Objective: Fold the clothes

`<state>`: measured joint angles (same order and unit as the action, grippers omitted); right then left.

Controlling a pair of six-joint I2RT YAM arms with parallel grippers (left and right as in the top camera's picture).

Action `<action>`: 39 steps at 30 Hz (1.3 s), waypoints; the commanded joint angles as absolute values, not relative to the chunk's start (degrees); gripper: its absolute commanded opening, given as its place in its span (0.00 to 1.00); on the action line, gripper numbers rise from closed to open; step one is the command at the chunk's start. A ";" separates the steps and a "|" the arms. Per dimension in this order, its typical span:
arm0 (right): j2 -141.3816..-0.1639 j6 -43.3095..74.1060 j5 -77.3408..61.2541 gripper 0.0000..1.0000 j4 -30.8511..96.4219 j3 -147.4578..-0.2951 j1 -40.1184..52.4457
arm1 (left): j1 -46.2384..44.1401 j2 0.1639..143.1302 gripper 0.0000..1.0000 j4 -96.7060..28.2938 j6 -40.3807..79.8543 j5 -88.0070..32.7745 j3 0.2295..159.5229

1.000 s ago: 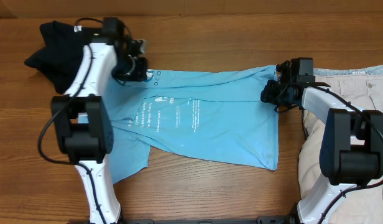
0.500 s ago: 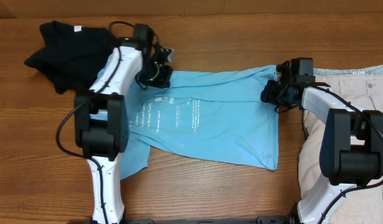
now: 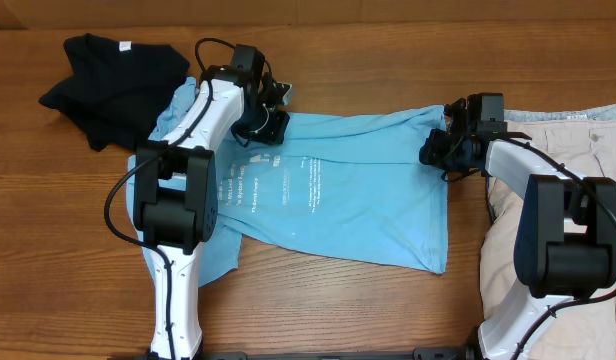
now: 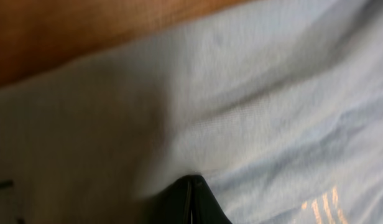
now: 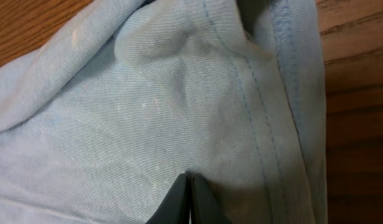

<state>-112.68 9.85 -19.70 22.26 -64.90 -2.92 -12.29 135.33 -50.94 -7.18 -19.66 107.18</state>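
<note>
- Light blue T-shirt (image 3: 338, 190) lies across the middle of the wooden table (image 3: 338, 310), white lettering facing up. Its length runs left to right, with the hem at the right.
- Left gripper (image 3: 263, 125) sits at the shirt's far edge on the left part. Its jaws are shut but empty, just over the blue cloth.
- In the left wrist view the black fingertips (image 4: 198, 202) meet with no gap, and a soft ridge of fabric runs up to them.
- Right gripper (image 3: 438, 150) is at the shirt's far right corner. It is closed tight on the cloth.
- In the right wrist view its fingertips (image 5: 179, 202) press together on the fabric, with the stitched hem just to their right and bare wood beyond.
- One sleeve reaches toward the near left, partly hidden under the left arm.
- Black garment (image 3: 108, 80) lies crumpled at the far left, just beside the shirt.
- Beige shorts (image 3: 588, 130) lie at the right under the right arm, with a strip of wood between them and the shirt's hem.
</note>
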 commanded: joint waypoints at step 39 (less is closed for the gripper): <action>-113.91 10.28 -16.32 0.05 27.77 -64.38 -2.74 | -18.61 140.64 0.04 -51.18 -8.58 -14.70 115.44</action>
<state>-112.66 10.26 -19.29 25.96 -65.69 -2.90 -19.00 137.80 -50.41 -7.53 -14.72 115.77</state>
